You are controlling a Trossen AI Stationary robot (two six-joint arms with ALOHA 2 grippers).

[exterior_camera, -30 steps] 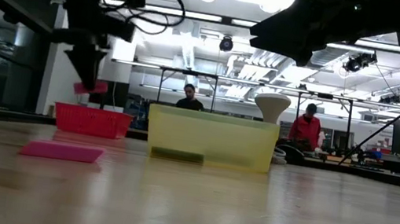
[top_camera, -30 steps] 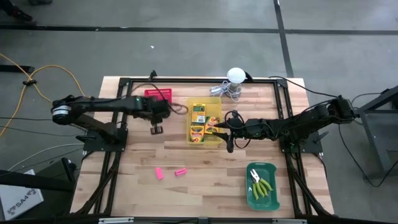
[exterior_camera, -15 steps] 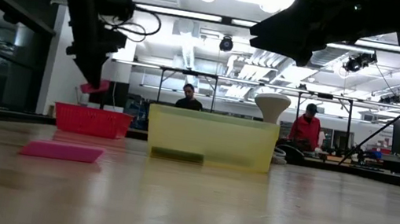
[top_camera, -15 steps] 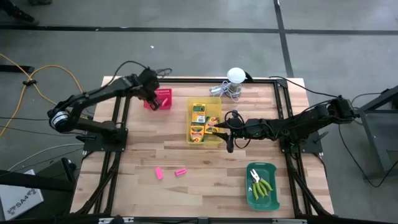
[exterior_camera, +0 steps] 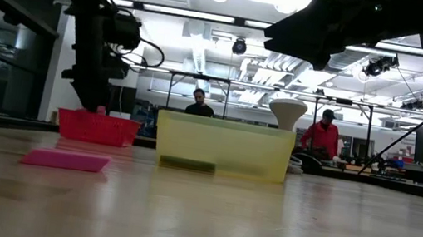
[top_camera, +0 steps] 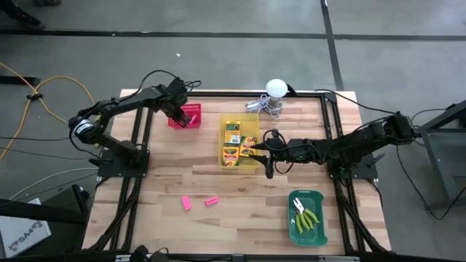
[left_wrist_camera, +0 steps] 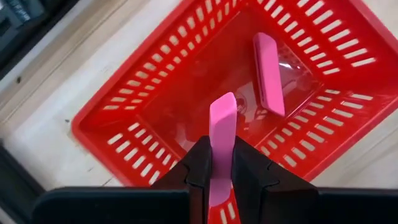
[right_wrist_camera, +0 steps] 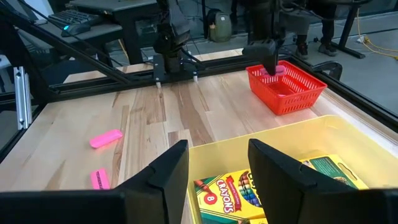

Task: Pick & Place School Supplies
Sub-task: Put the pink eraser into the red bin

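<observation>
left claw (top_camera: 183, 115) over the red bin (top_camera: 191, 109), upper left of centre in the high view, clamped on a pink eraser (left_wrist_camera: 222, 127); eraser upright between the two dark fingers (left_wrist_camera: 198, 167), tip pointing down into the bin. second pink eraser (left_wrist_camera: 268, 73) flat on the red bin's floor.

right claw (top_camera: 256, 150) at the right-hand edge of the yellow bin (top_camera: 253, 121), centre of the high view, fingers (right_wrist_camera: 163, 175) apart and clamped on nothing, reaching over the bin's rim. crayon boxes (top_camera: 231, 140) inside the yellow bin, stacked along its length; one orange-faced box (right_wrist_camera: 229, 191) showing between the fingers in the right wrist view.

two loose pink erasers on the table (top_camera: 240, 196), lower left of centre in the high view: one (top_camera: 186, 202) tilted, the other (top_camera: 211, 200) just beside it to the right.

green bin (top_camera: 308, 218), lower right of the high view, holding two tools with yellow-green handles (top_camera: 307, 216).

white lamp (top_camera: 276, 89) with a coiled white cord at the upper edge of the table, above the yellow bin.

two people (exterior_camera: 324, 137) standing in the room beyond the table, low view.
</observation>
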